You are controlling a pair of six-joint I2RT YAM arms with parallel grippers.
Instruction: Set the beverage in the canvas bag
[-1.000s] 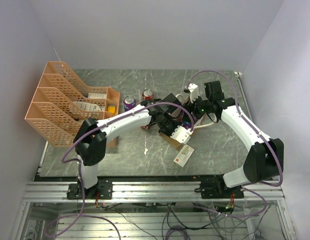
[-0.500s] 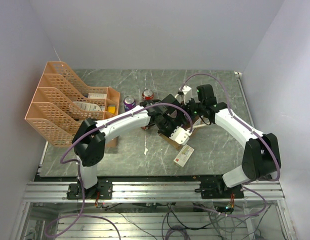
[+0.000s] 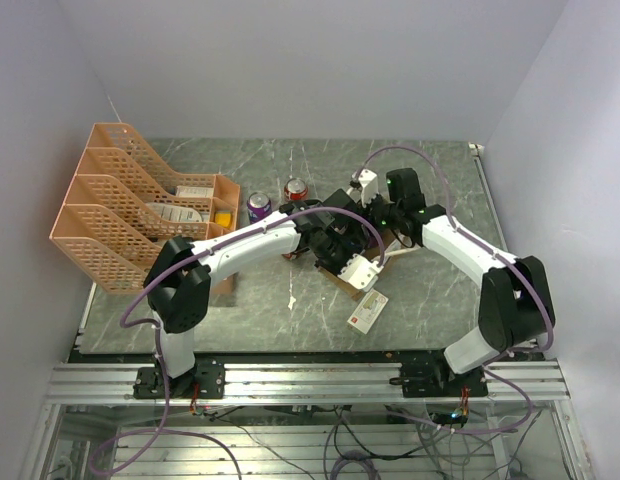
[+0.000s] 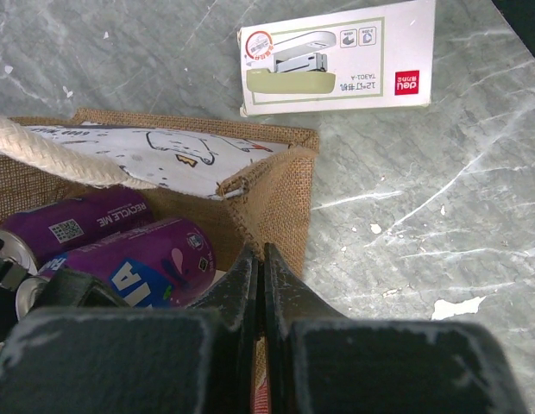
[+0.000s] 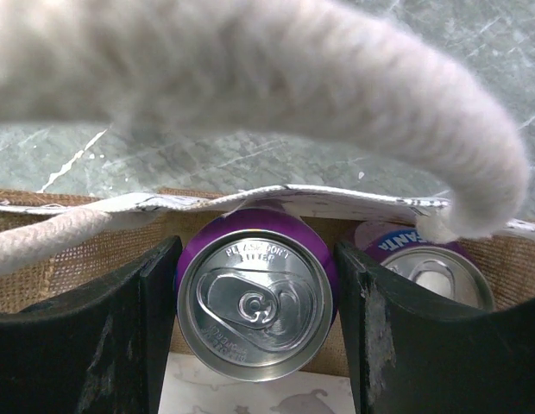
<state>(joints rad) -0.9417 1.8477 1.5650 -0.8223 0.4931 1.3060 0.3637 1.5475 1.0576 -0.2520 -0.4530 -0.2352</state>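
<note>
The canvas bag lies mid-table with its tan mouth held open. My left gripper is shut on the bag's burlap edge and also shows in the top view. My right gripper is shut on a purple beverage can and holds it just inside the bag, under the white printed panel. A second purple can lies beside it. Both cans show in the left wrist view, one nearer and one behind. A cream rope handle crosses close over the right wrist camera.
A white stapler box lies just in front of the bag and shows in the left wrist view. A purple can and a red can stand behind the left arm. The orange mesh rack fills the far left.
My right arm has swung left and down, bringing its gripper to the bag's mouth. My left arm and the bag have stayed put.
</note>
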